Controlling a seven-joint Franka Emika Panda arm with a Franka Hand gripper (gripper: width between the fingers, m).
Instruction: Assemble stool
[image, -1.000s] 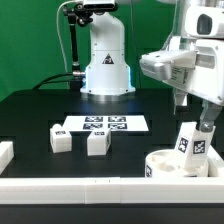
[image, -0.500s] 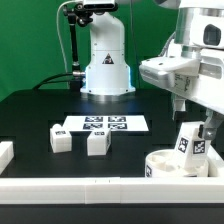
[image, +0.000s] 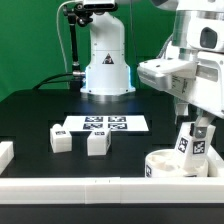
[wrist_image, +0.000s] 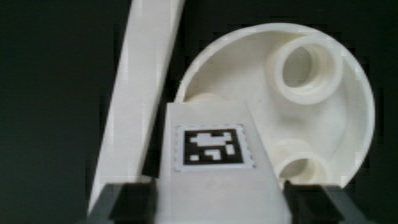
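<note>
Jaws are pinching one stool leg (image: 190, 143) upright over the round seat (image: 160, 163), probably to screw it into the socket it stands in.

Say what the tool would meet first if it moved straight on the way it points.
Probably the round seat: the leg it grips leads, with the seat's face directly beyond it.

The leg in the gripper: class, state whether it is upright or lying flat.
Roughly upright: the leg stands tall over the seat, clamped in the gripper.
</note>
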